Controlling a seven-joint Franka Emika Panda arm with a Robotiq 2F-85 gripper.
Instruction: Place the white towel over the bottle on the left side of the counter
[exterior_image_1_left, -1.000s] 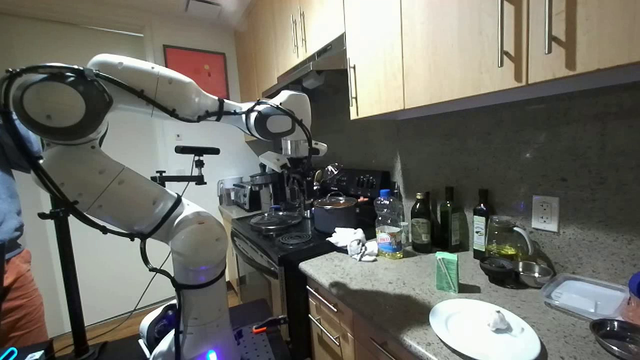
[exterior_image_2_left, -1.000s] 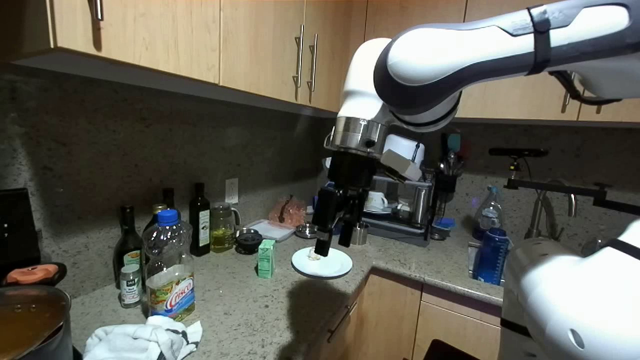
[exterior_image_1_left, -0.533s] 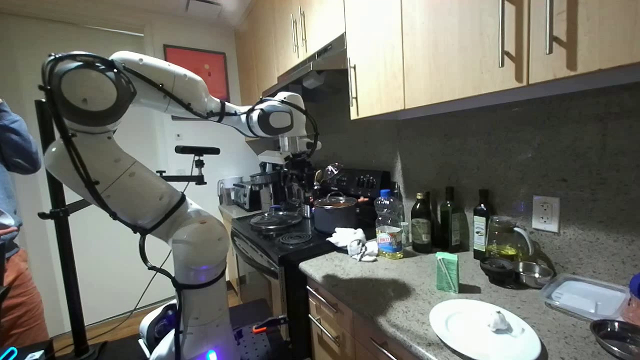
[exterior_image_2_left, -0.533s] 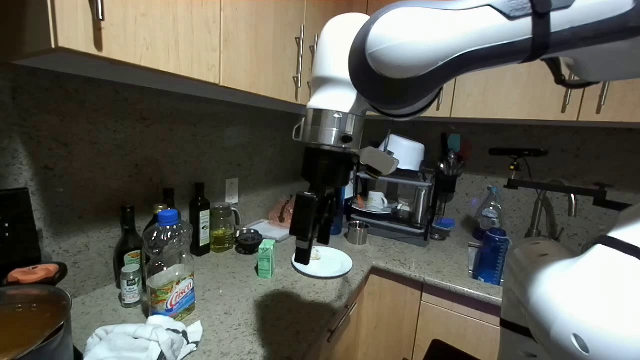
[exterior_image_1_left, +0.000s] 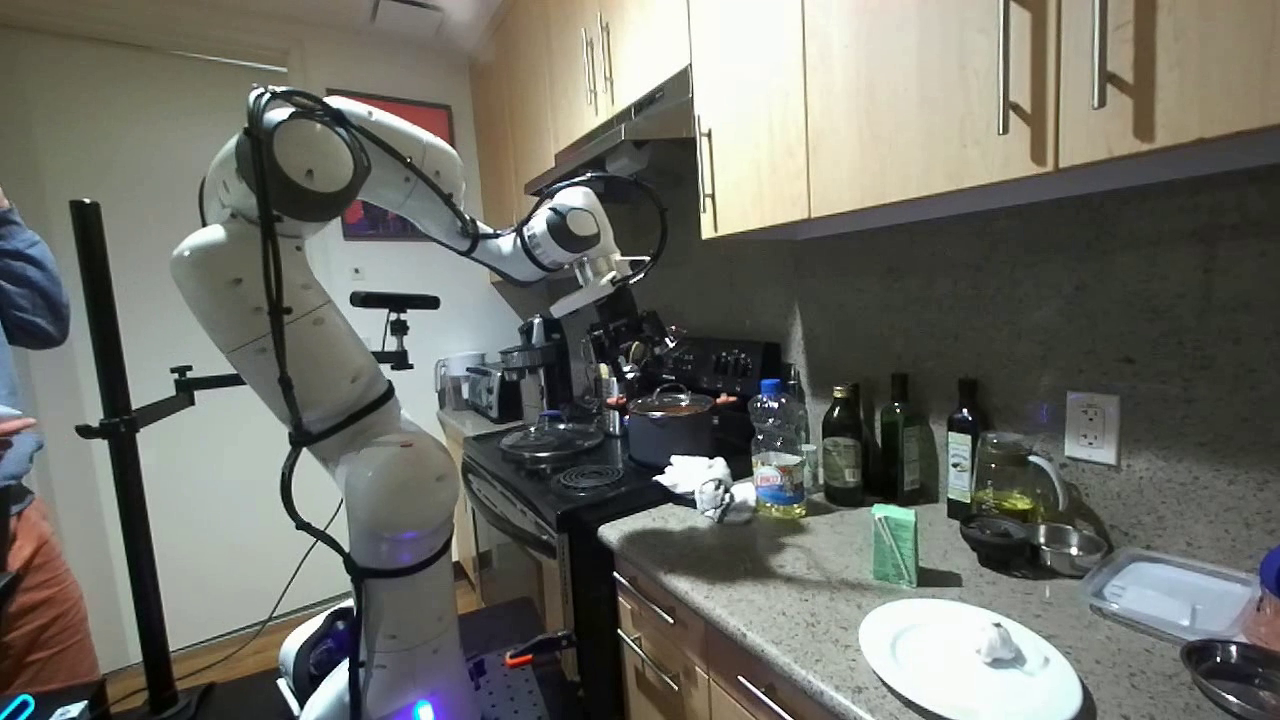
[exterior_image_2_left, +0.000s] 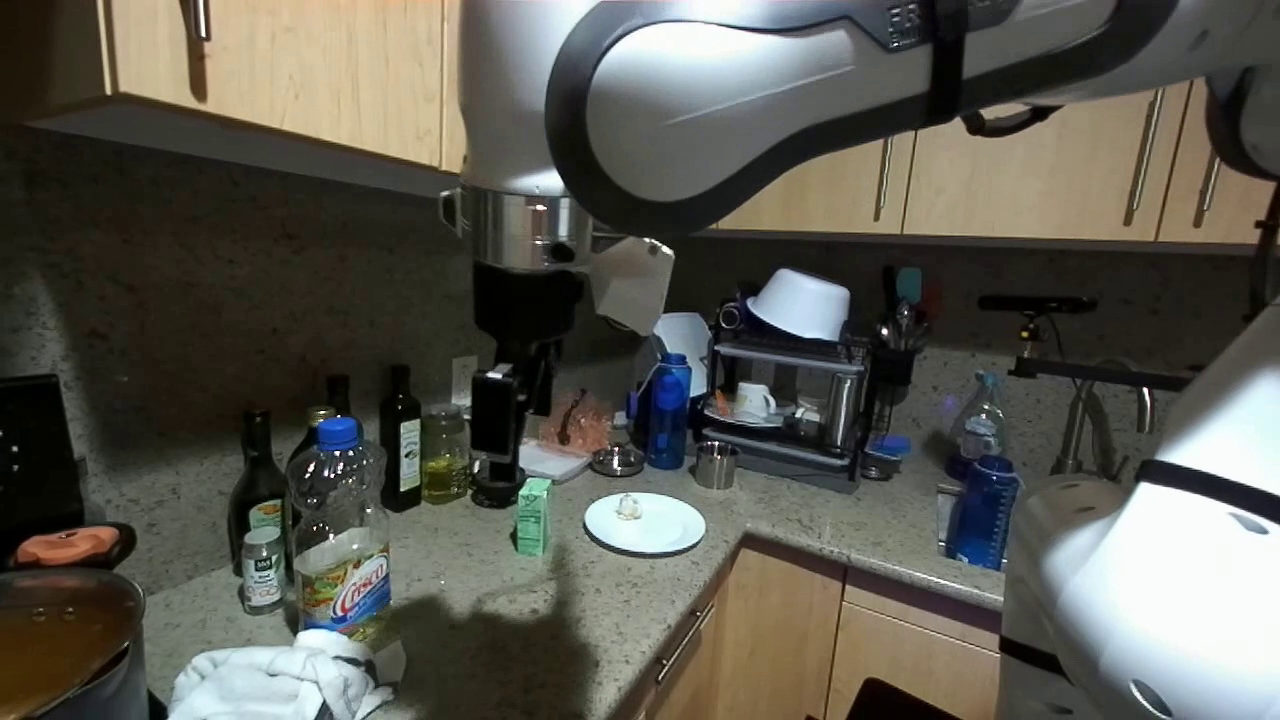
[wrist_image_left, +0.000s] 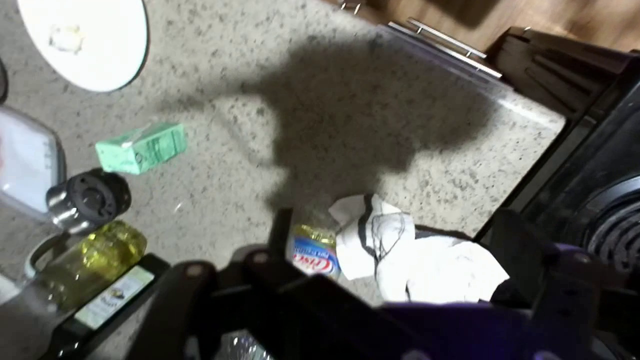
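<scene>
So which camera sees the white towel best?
The wrist view: the towel is big there, from above, though perhaps partly hidden. In an exterior view the towel is small; in an exterior view the picture's edge cuts the towel off.

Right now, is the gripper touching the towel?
Apart: in an exterior view, the gripper hangs in the air, with counter showing between it and the towel.

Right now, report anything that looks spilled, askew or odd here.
The towel lies bunched beside the Crisco bottle, apparently reaching past the edge of the counter onto the stove, an odd spot for cloth. I see no spill or damage.
</scene>
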